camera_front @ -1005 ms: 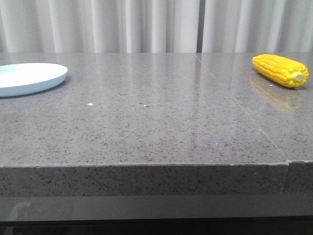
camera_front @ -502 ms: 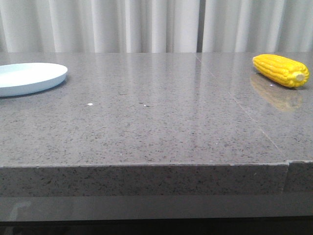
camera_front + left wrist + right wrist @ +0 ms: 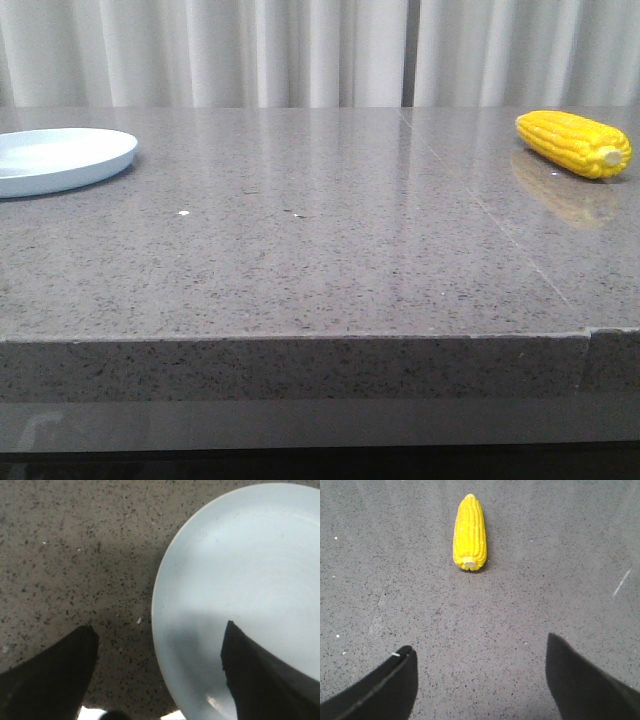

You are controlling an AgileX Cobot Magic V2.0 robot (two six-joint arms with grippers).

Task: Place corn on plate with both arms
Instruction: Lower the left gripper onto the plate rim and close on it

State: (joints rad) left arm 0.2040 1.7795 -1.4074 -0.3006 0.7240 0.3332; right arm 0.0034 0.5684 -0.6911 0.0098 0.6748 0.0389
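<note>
You had the corn (image 3: pixel 574 144) lying on its side near the desk's far right corner, bright yellow, tapered, its pale cut stub turned toward the front right. The plate (image 3: pixel 60 160), round, shallow and pale blue-white, sat bare at the far left edge, well apart from the corn.

No legible text, labels, brand marks, numbers or signs in any view. Plate (image 3: pixel 60 158): plain, unmarked surface. Corn (image 3: pixel 573 143): kernels only, no sticker or tag. Counter (image 3: pixel 320 260): speckled grey stone, no print or markings.
</note>
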